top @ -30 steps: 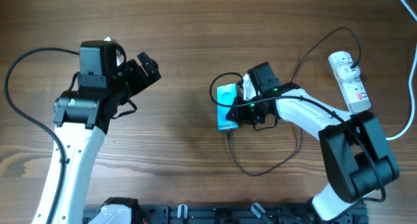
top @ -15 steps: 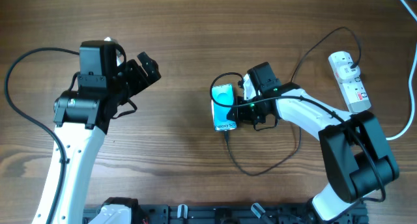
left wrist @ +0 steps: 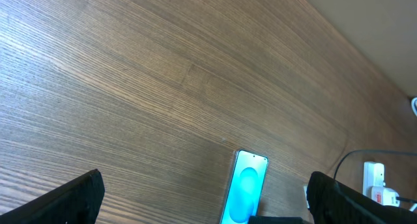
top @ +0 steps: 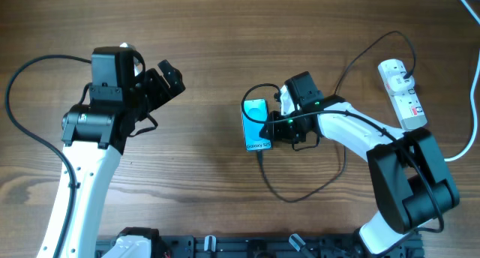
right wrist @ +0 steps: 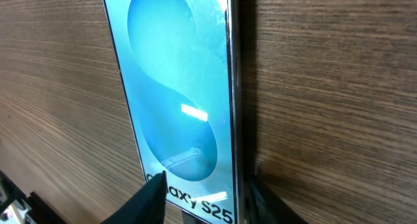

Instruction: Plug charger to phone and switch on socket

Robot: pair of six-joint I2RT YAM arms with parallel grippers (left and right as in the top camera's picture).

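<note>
Overhead gives you the change: over the last second the Galaxy S25 phone (top: 255, 124) has swung from nearly square to lie at a slight slant on the table (top: 210, 33), screen up, and has slid a little to the left. Meanwhile the right gripper (right wrist: 203, 201) at its lower end has been letting its fingers out. In the right wrist view those fingers now stand apart, one on each side of the phone by the printed name. The right one seems to stand just off the edge, so you are looking at a release rather than a grip. The charger (top: 291, 200) meets the bottom edge of the phone, loops away below it and climbs back up to the socket (top: 401, 93) at the far right, where a white plug sits in an outlet. The joint at the phone is too small for you to tell whether the connector is fully seated. If it is, the plugging step looks finished, and what remains is the switch on the socket, which lies well apart from the phone and nearer the right arm. The left gripper (top: 171, 78) hangs spread wide over bare wood on the left, holding nothing and well clear of all three.
</note>
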